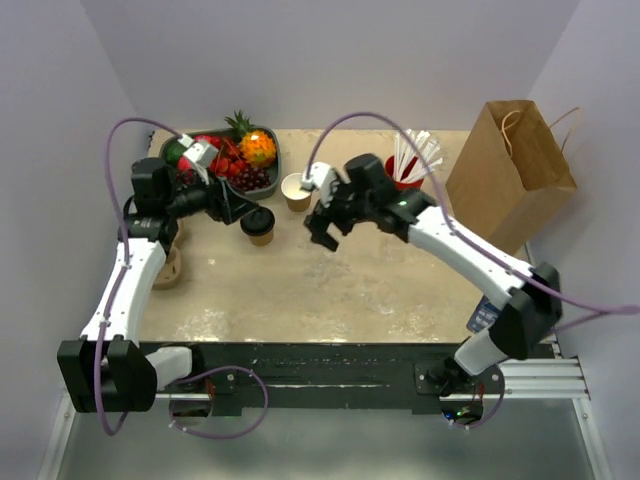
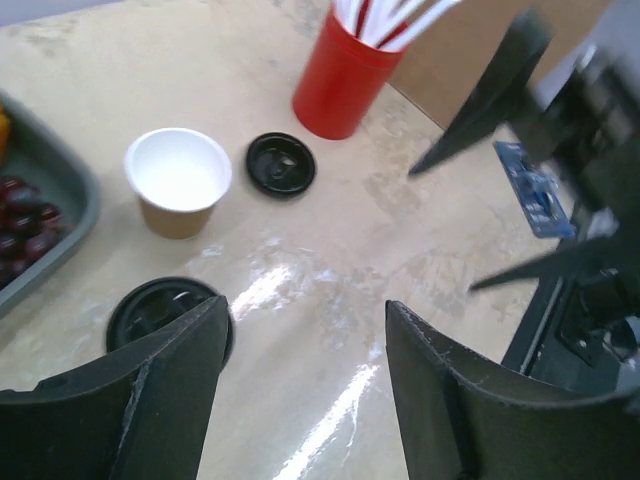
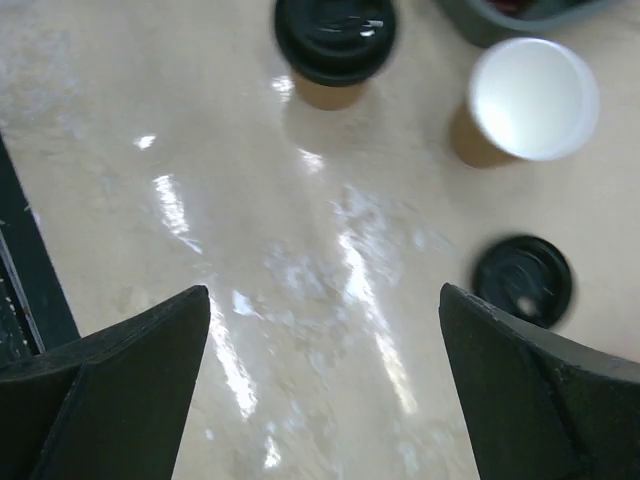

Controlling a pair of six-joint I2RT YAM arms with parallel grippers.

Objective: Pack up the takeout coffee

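At the far left a tan round object (image 1: pixel 168 268) lies on the surface (image 1: pixel 330 290), half hidden under the left arm (image 1: pixel 125 285), and I cannot tell what it is; behind it, at the back edge, sits a dark grey tray (image 2: pixel 60 190) of fruit; the left jaws reach rightward in front of the tray, about half open, with only bare surface between them and nothing held; the takeout coffee (image 1: pixel 259 224) stands upright on the surface with its black lid on, just beyond those jaws and partly behind one finger in the left wrist view, and whether it touches that finger I cannot tell; behind it and to the right stands an open paper cup (image 1: pixel 296 189), white inside and without a lid; a loose black lid (image 2: pixel 281 163) lies flat just beside that cup; the right jaws hang above the middle of the surface, spread wide and holding nothing; farther right a red cup (image 1: pixel 405 175) holds white straws; a small blue card (image 1: pixel 483 315) lies near the right arm's base; an upright brown paper bag (image 1: pixel 510 170) fills the back right corner.
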